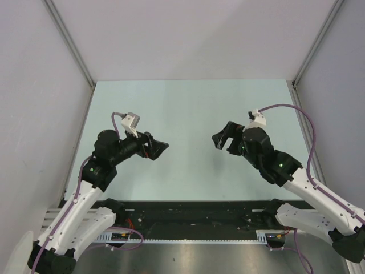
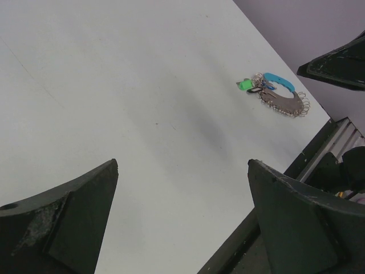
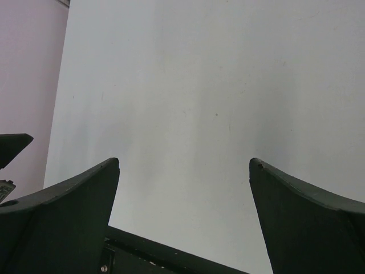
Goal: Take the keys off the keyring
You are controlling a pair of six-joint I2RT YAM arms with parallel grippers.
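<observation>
The keys point(image 2: 280, 100) lie in a small bunch on the pale table in the left wrist view, far right, near the table's front edge. The bunch has a bright blue piece point(image 2: 279, 81), a small green piece point(image 2: 245, 85) and thin wire loops along its edge. I cannot single out the keyring. In the top view the bunch is hidden, apparently under the right arm. My left gripper point(image 1: 159, 147) point(image 2: 182, 162) is open and empty, well short of the bunch. My right gripper point(image 1: 219, 140) point(image 3: 184, 161) is open and empty above bare table.
The pale green table point(image 1: 188, 108) is walled at the left, back and right. A black rail point(image 1: 188, 214) runs along its front edge by the arm bases. One right fingertip point(image 2: 336, 63) shows above the keys in the left wrist view.
</observation>
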